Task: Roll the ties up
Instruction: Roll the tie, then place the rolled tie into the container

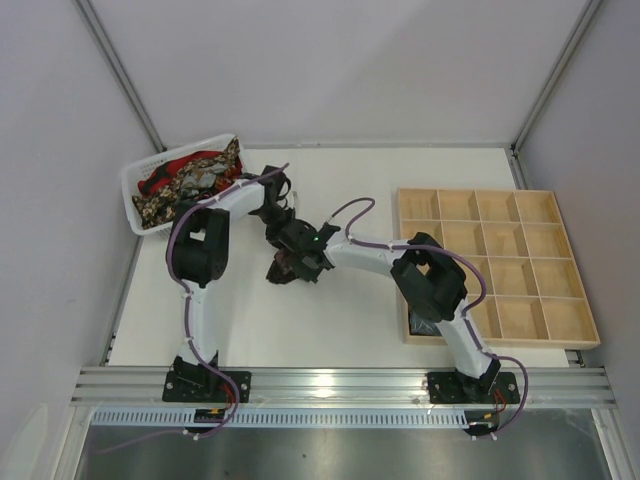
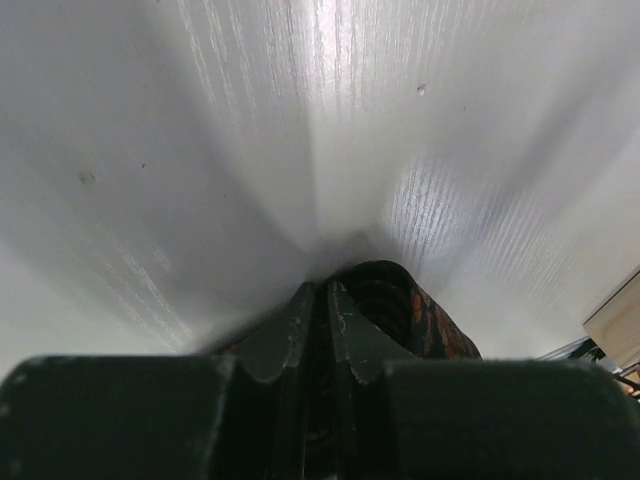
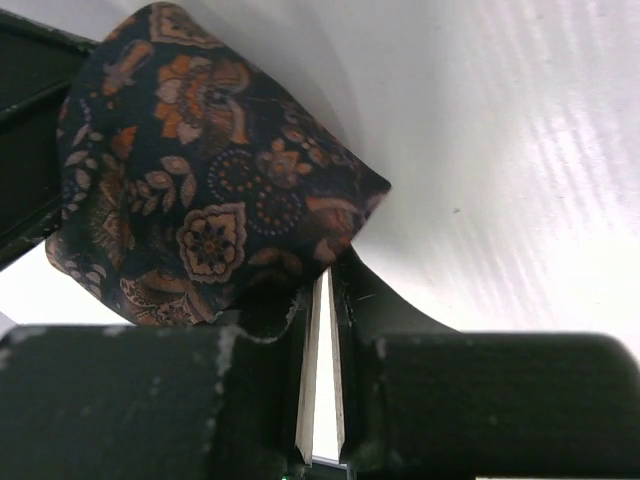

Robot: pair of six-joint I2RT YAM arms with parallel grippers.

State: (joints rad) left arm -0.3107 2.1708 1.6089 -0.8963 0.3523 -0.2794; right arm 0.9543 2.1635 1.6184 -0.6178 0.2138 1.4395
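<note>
Dark paisley tie [image 1: 285, 267], frame centre — left tool [image 2: 328, 292] is pinching its coil against unwinding; right tool [image 3: 324, 286], nearly pressed together, is bracing it.

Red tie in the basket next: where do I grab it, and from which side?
Pinch the red tie at a raised fold on top of the heap, coming straight down. The walls of the basket block a sideways approach, and its ends are hidden among the other ties, so an exposed fold is probably the only clean hold.
</note>
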